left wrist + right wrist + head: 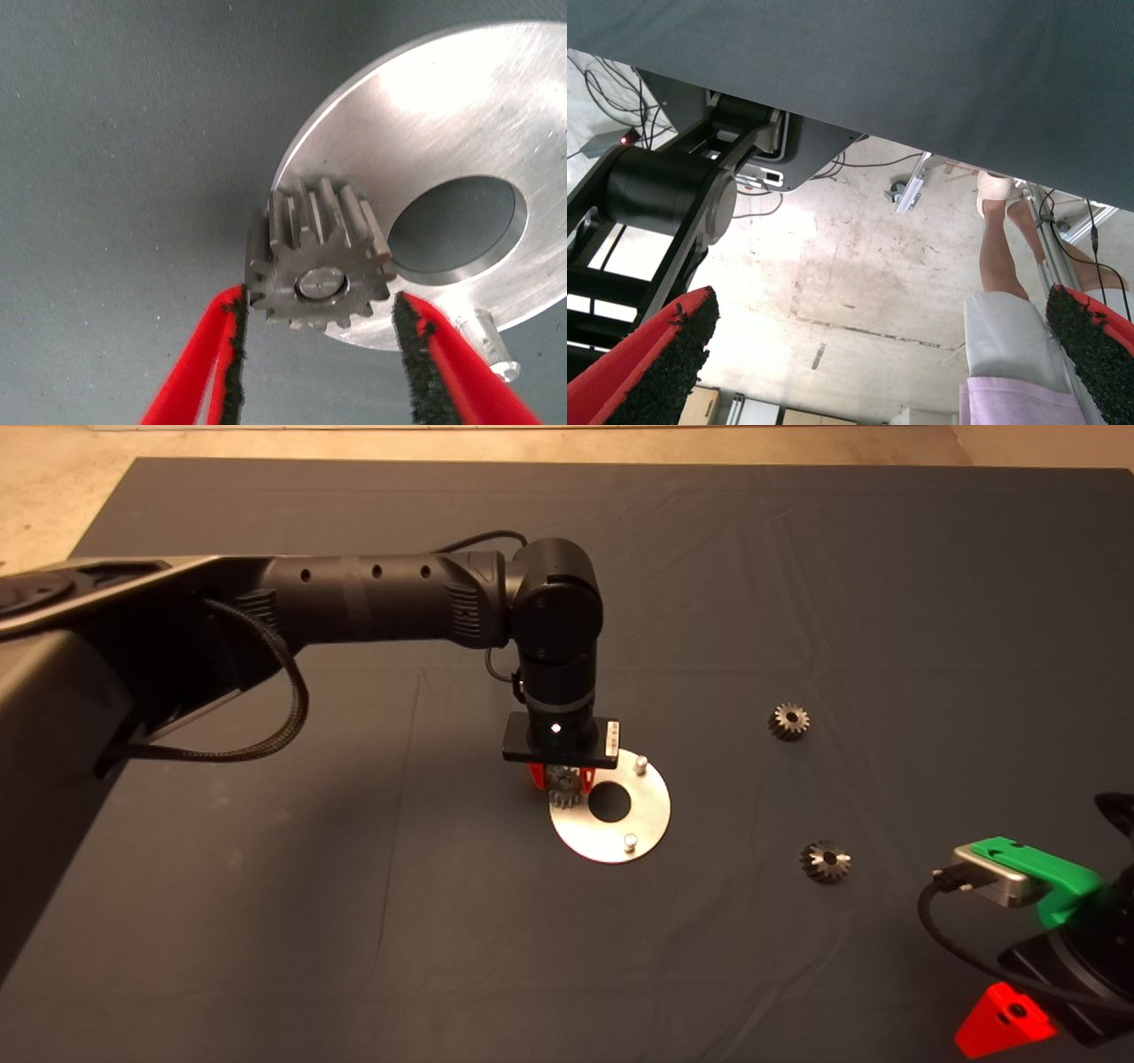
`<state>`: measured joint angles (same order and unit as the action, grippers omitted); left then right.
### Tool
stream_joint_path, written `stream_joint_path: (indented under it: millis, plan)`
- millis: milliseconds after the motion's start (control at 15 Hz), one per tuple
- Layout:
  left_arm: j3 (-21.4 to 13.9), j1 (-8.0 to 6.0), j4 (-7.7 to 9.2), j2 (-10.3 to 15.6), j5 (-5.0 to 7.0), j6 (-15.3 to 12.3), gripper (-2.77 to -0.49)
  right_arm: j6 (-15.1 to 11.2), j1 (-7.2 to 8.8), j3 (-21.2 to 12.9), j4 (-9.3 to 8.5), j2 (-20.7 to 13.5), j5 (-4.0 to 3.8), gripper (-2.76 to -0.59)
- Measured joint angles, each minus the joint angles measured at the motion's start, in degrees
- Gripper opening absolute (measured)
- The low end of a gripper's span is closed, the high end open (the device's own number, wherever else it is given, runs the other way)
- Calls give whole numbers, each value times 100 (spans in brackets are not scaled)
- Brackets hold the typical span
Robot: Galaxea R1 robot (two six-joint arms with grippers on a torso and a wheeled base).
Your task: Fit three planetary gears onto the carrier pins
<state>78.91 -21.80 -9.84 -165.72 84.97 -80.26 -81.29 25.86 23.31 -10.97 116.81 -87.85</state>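
The shiny round carrier disc (651, 815) lies mid-mat. Two bare pins (640, 762) (630, 840) stand on it. One planetary gear (563, 788) sits on the third pin at the disc's left edge. In the left wrist view the pin's top (321, 283) shows in the hole of this gear (310, 257), over the disc (443, 115). My left gripper (562, 779) (319, 301) points down over it, its fingers slightly open on either side. Two more gears (788, 721) (826, 861) lie on the mat to the right. My right gripper (1010, 1019) (877, 354) is parked, open and empty.
The dark mat (354, 886) covers the table, with bare floor beyond its far edge. The right wrist view looks past the mat's edge at the floor, the robot's base (664, 195) and a person's leg (1001, 266).
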Motion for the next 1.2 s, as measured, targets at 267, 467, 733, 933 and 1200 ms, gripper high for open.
stream_joint_path:
  millis: [267, 467, 733, 933, 1200]
  plan:
    - [-20, 0, -2, 4, -2, 0, -197, 0, 0, 0, 0, 0, 0, -60]
    - [-276, -140, 22, 129, 0, 0, -181, 0, 1, 0, 0, -1, 0, -60]
    - [-736, -714, 17, 500, -2, 0, -165, 0, 0, 0, 0, -2, -2, -60]
    - [-1499, -747, 34, 924, -10, -61, -150, 51, 2, 0, 0, 2, 2, -60]
    - [-3033, -808, 44, 2241, -24, -312, -138, 1132, 5, 284, 0, 4, 6, -60]
